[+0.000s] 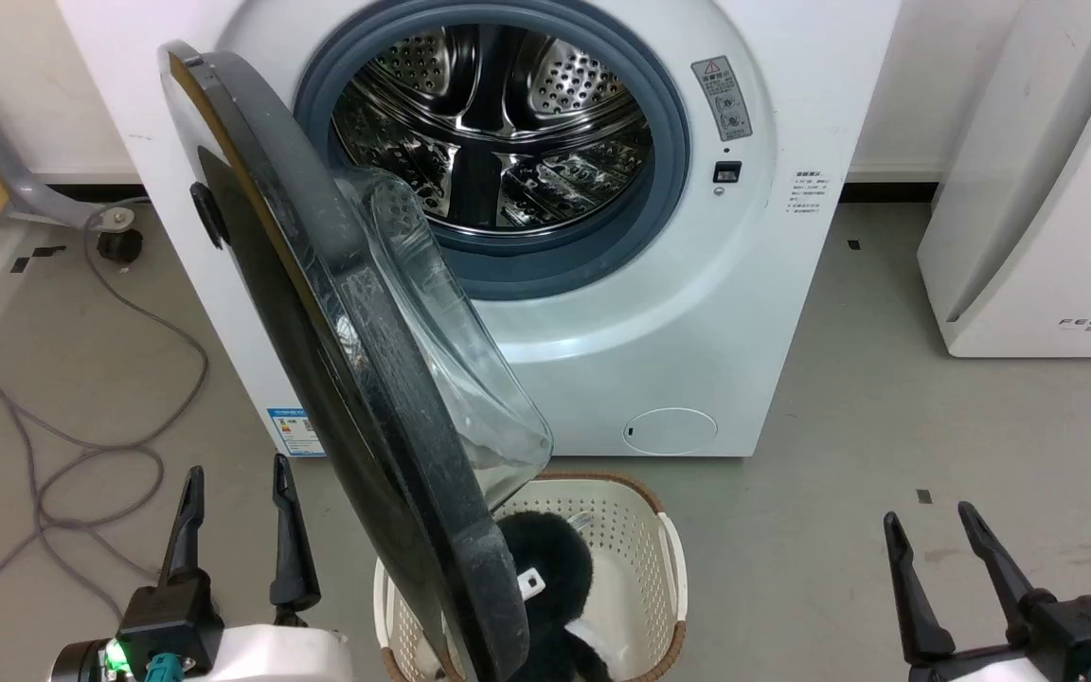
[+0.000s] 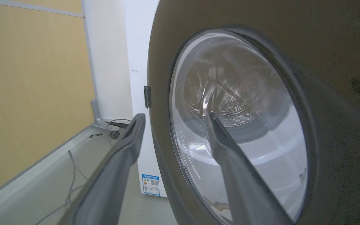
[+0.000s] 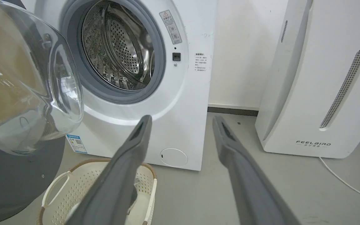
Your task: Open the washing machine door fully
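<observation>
left gripper (image 1: 237, 469): fingers apart, empty, nearer arm | large round glossy black glass-centred washing machine door (image 1: 337, 379): half-swung, edge-on, outer face just right of left gripper, hinged at left of big white steel-drummed washing machine (image 1: 697, 332) | right gripper (image 1: 928, 513): fingers apart, empty, well apart on inner-face side

I see the washing machine (image 1: 697, 313) in white, its drum (image 1: 508, 114) shiny steel dotted with holes, its gasket (image 1: 670, 152) blue-grey. The washing machine door (image 1: 337, 360) is glossy black around clear glass. The small label (image 1: 295, 431) is blue. The basket (image 1: 640, 540) is cream, perforated, brown-rimmed. The floor (image 1: 886, 398) is grey. My fingers (image 1: 292, 530) are dark.
</observation>
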